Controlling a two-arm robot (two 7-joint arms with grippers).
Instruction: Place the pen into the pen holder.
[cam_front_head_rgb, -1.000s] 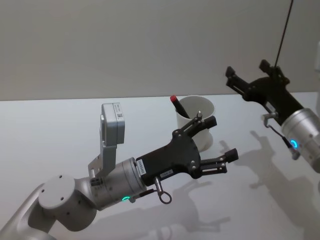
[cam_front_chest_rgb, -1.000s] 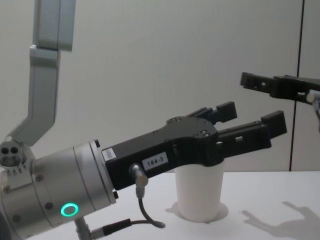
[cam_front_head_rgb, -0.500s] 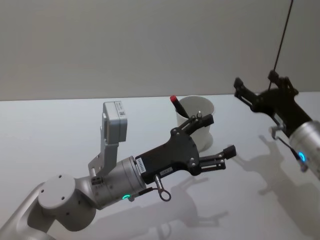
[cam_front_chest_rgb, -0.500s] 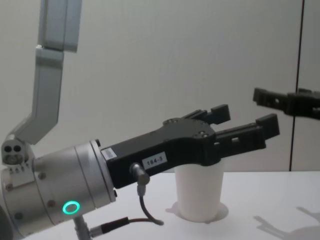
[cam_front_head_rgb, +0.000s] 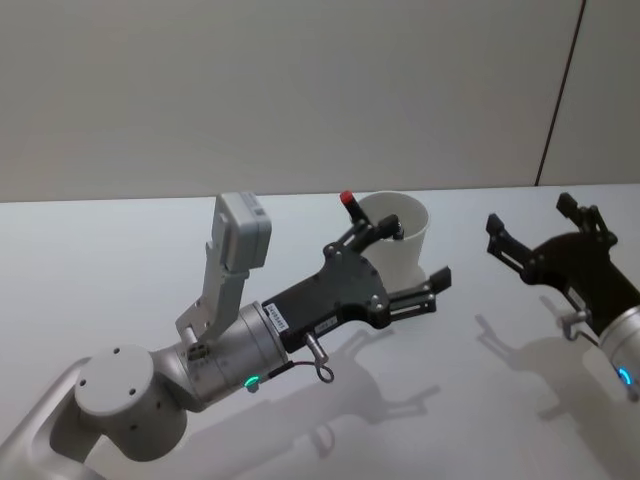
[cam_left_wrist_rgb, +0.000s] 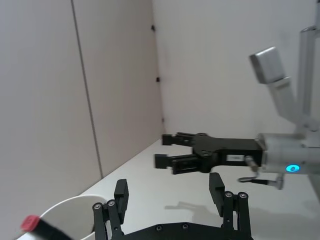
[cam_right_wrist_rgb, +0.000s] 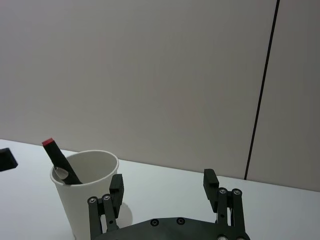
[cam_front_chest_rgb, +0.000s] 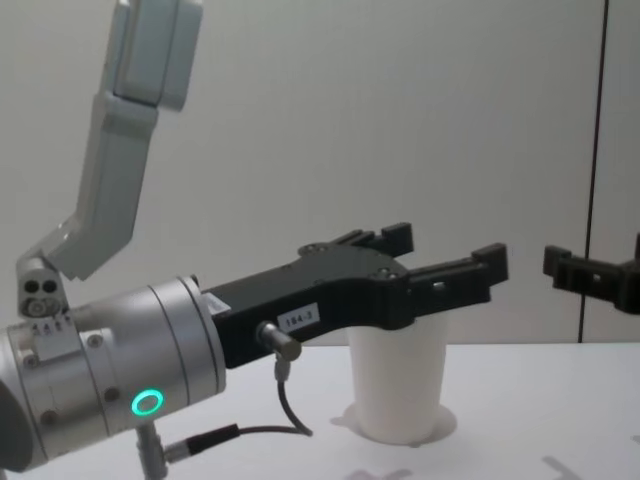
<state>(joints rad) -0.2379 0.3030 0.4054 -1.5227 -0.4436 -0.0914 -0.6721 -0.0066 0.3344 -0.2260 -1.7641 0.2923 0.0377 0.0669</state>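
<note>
Wide white bench (cam_front_head_rgb: 120, 250), bare across most of its top. Left gripper (cam_front_head_rgb: 408, 262) at the middle of the head view, reaching in from about 7 o'clock and hanging just beside the pen holder (cam_front_head_rgb: 398, 245) at the holder's 6 o'clock side; jaws spread apart, nothing between them, one finger (cam_front_head_rgb: 375, 232) level with the cup's rim and the other (cam_front_head_rgb: 428, 292) lower toward 4 o'clock. From the chest, same left gripper (cam_front_chest_rgb: 452, 258) crossing in front of the upper half of the cup, fingers parted and empty. Right gripper (cam_front_head_rgb: 528, 236) at 3 o'clock of the head view, well apart from the cup, raised above the bench with a shadow under it; jaws likewise wide and holding nothing, and seen the same way from the left wrist (cam_left_wrist_rgb: 167, 150). Pen holder standing upright on the bench at about 12 o'clock from the left gripper, plain white paper cup tapering to its base. Pen (cam_right_wrist_rgb: 61, 162) inside the pen holder, dark barrel leaning against the rim and tilted toward 11 o'clock, red end (cam_front_head_rgb: 347, 198) poking above the rim.
</note>
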